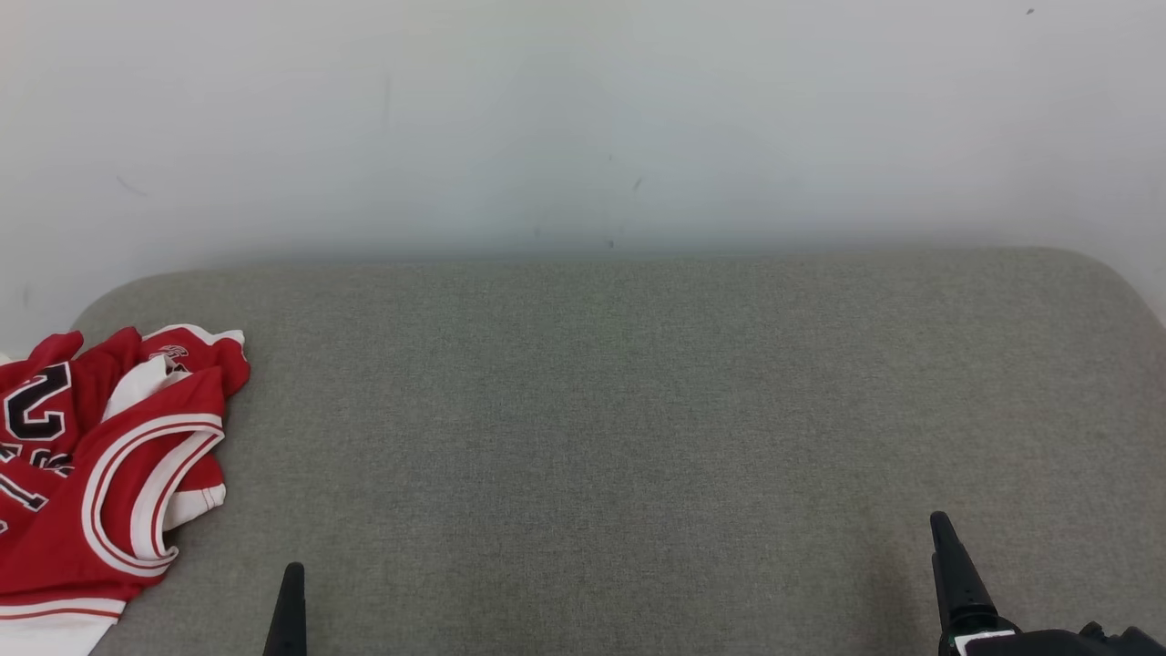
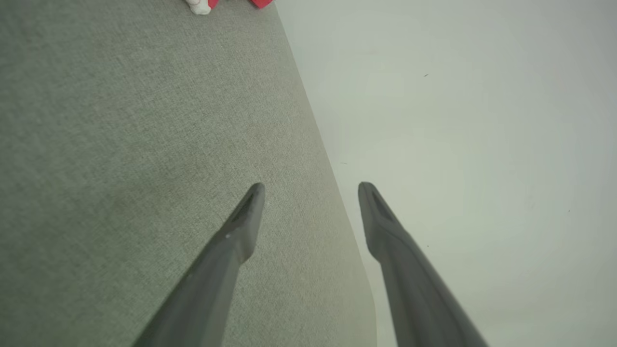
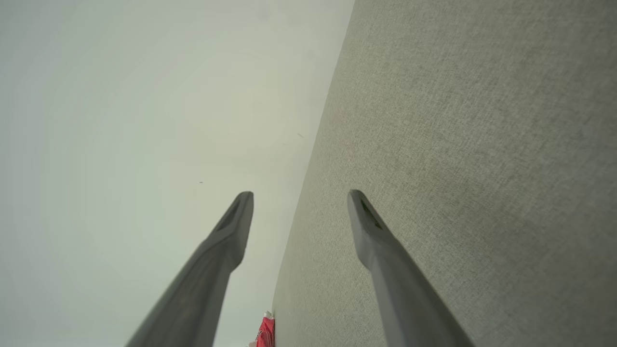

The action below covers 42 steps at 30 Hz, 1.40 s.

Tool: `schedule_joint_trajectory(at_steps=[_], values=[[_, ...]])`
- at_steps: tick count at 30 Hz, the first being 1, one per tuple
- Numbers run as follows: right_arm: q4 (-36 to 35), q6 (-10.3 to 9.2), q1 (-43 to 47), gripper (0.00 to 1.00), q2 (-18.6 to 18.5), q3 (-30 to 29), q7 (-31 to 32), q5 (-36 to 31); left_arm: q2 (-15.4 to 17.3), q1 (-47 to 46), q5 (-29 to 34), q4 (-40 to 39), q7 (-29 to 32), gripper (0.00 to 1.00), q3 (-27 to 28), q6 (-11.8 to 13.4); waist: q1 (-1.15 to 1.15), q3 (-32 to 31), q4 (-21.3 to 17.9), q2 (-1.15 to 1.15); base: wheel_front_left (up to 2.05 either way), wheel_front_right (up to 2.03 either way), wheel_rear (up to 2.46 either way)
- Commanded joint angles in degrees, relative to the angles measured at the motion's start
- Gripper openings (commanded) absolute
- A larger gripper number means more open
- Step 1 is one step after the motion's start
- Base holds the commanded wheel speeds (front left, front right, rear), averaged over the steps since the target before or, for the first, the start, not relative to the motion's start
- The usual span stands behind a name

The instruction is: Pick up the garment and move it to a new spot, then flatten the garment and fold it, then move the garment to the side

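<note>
Nearest, by the near edge of the grey cushion (image 1: 638, 437), both grippers are hanging with nothing in them. The left gripper (image 2: 311, 185) is holding its two long, dark, tapering fingers well apart, and the right gripper (image 3: 300, 193) is doing the same. Each tip is showing a narrow dark recess on its inner face. In the head view one left finger (image 1: 290, 609) is poking up over the cushion's near-left part and one right finger (image 1: 952, 569) over its near-right part.

The cushion is showing a tight, flecked woven cloth, flat and unwrinkled, with rounded far corners. Its middle and right are lying bare, giving wide room between the grippers. In each wrist view the fingers are framing a long cushion edge, one finger showing against cloth and the other against the pale surface (image 1: 583, 118).

The garment (image 1: 100, 465), a red jersey with white banded trim and black numerals, is lying crumpled on the cushion's left end, well apart from both grippers. The head view is giving its print and folds. The wrist views are catching a small scrap of the garment (image 2: 260, 3) (image 3: 266, 333) at the cushion's edge.

Beyond the cushion's far edge the pale surface is spreading smooth, with a few faint scuffs.
</note>
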Motion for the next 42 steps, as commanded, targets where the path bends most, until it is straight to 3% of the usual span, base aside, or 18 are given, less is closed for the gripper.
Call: schedule_joint_trajectory(at_steps=[1,16,42], values=[[-1.0,-0.04,-0.1,1.0,-0.2,0.1,-0.8,-2.3,0.2,0.2,3.3,-1.2,-0.8,1.0,-0.4,0.3,0.0,-0.2,0.0,0.0,0.0,0.0,0.0],[-0.1,-0.06,1.5,1.0,-0.2,1.2,-3.7,-15.6,0.3,2.8,20.3,-2.8,-3.7,1.0,-2.0,1.1,0.0,-1.7,0.2,0.0,0.0,0.0,0.0],[4.1,-0.08,3.1,1.0,-0.2,2.6,-8.2,-40.3,0.8,5.7,45.8,-2.6,-8.2,1.0,-3.8,-0.1,0.0,-3.9,0.3,0.0,0.0,0.0,0.0]])
